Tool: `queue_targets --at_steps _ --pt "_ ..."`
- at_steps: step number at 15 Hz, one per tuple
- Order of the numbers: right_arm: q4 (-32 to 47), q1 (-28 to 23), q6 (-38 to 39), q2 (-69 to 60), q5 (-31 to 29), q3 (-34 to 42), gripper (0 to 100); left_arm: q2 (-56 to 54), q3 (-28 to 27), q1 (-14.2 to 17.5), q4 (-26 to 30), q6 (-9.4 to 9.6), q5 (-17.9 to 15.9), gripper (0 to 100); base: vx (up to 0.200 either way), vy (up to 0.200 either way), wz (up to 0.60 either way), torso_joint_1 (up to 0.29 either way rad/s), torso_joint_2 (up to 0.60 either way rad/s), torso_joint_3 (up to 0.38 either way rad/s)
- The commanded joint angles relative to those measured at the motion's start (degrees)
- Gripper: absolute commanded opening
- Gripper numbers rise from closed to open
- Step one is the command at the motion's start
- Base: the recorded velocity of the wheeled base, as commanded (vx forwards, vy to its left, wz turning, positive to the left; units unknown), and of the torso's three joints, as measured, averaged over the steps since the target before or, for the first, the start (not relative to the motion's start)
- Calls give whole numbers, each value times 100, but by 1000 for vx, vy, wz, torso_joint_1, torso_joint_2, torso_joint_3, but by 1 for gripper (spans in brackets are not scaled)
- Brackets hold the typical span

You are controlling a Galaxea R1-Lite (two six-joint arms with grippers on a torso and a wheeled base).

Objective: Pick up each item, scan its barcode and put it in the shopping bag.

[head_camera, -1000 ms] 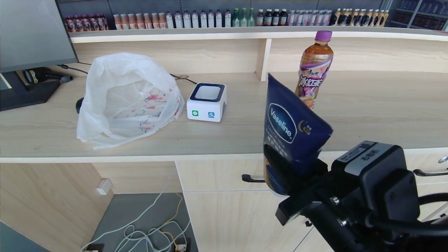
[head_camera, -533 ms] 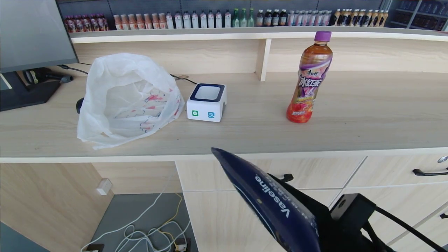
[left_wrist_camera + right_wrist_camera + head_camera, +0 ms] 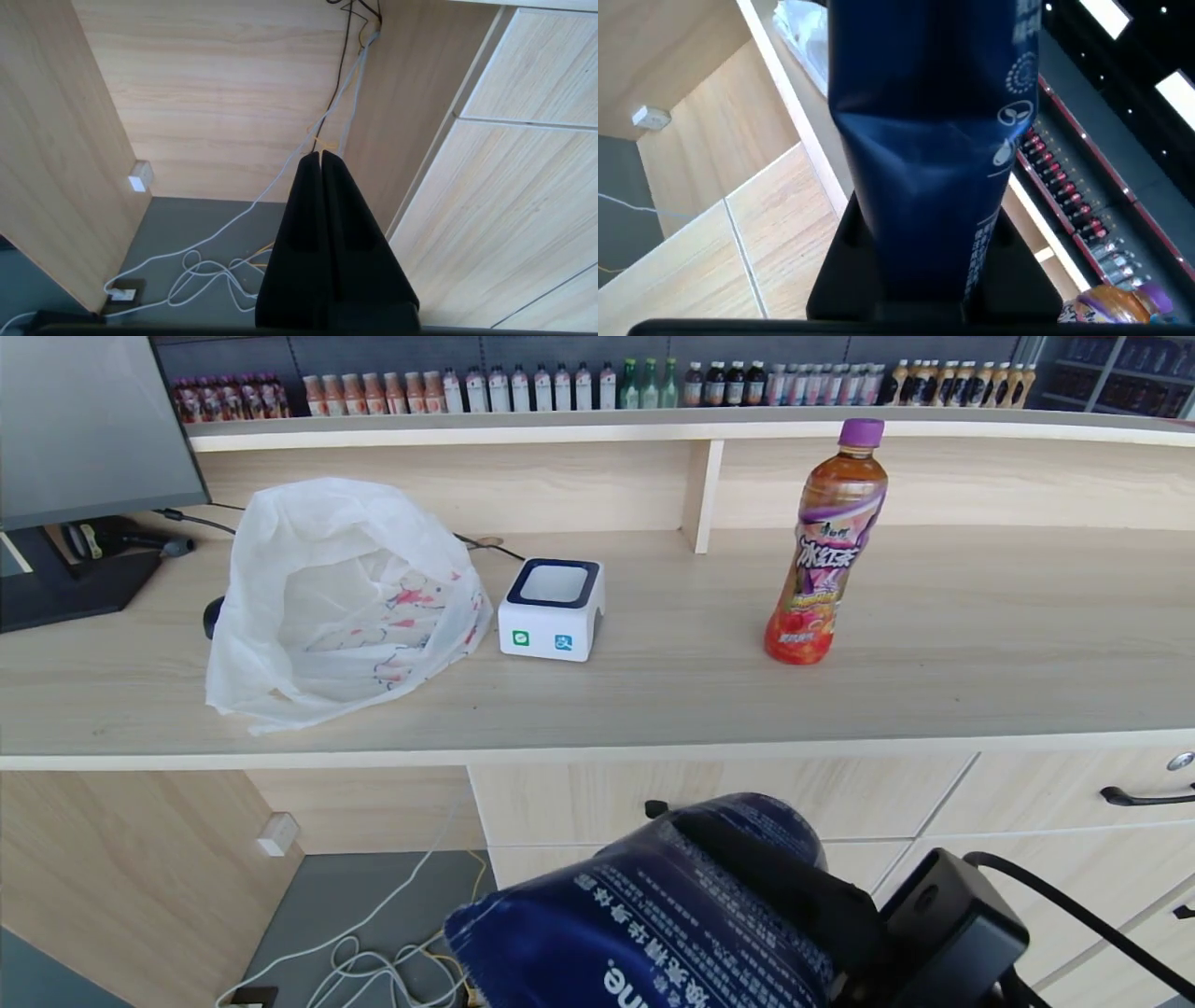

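Note:
My right gripper [image 3: 747, 868] is shut on a dark blue lotion tube [image 3: 644, 924], held low in front of the counter's front edge with its printed back turned up. In the right wrist view the tube [image 3: 924, 121] stands up out of the right gripper [image 3: 924, 252]. A white shopping bag [image 3: 336, 597] lies open on the counter's left side. Just right of it sits the white barcode scanner [image 3: 553, 607]. An iced tea bottle [image 3: 826, 541] with a purple cap stands upright on the right. My left gripper [image 3: 320, 163] is shut and empty, down below the counter.
The wooden counter [image 3: 653, 700] has a raised back ledge with a divider [image 3: 700, 490]. A monitor [image 3: 84, 420] and a black handheld device [image 3: 121, 537] are at far left. Drawers with handles [image 3: 1144, 795] lie under the counter, and cables [image 3: 373, 952] are on the floor.
The right gripper swung the tube from upright in front of the bottle down and left, below the counter edge, and turned it so that its back faces up. The bottle is now unobstructed.

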Motion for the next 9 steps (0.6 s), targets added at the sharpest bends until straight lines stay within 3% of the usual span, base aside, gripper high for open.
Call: queue_targets --at_steps 1,4,6,9 --pt "-6 -3 -222 -2 30 -10 0 -2 0 0 0 -1 0 0 0 0 0 0 0 0" --pt "-6 -3 -802 -11 364 -71 0 -2 0 0 0 -1 0 0 0 0 0 0 0 0" --pt "-6 -3 -1813 -187 364 -71 0 -2 0 0 0 -1 0 0 0 0 0 0 0 0" --pt "-6 -3 -2375 -257 381 -98 0 -2 0 0 0 -1 0 0 0 0 0 0 0 0"
